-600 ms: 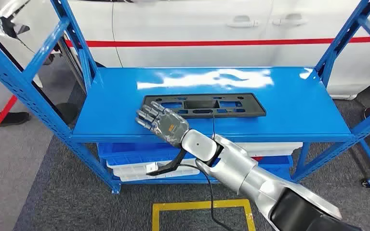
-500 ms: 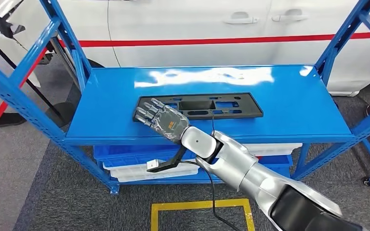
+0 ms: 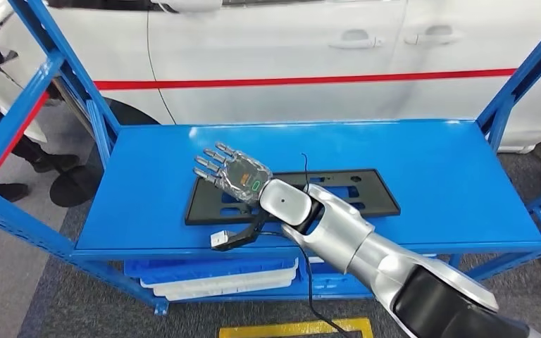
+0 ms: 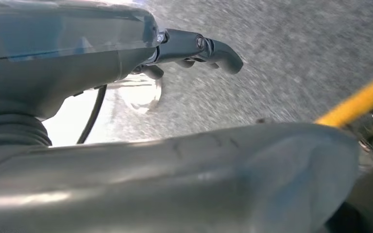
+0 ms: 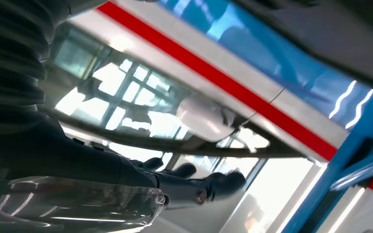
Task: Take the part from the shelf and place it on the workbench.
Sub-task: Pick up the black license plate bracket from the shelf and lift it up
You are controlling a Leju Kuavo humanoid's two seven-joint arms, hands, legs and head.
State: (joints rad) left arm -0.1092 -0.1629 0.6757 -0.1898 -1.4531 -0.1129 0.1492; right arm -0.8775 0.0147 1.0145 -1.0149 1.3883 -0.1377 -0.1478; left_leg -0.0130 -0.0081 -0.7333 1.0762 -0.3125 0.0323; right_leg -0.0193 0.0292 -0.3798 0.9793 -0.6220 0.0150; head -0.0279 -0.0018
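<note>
Part point(image 3: 338, 201): a long, flat black plastic panel with rectangular cut-outs and small holes, lying flat on the blue shelf point(image 3: 430, 162). The right hand point(image 3: 236, 172) is over its left end, fingers spread, gripping nothing. The left hand point(image 4: 126, 58) hangs over grey floor, fingers loosely curled, holding nothing.

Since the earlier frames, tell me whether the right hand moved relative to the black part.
Yes. The right hand has advanced across the black part; its fingers now pass the part's far edge.
</note>
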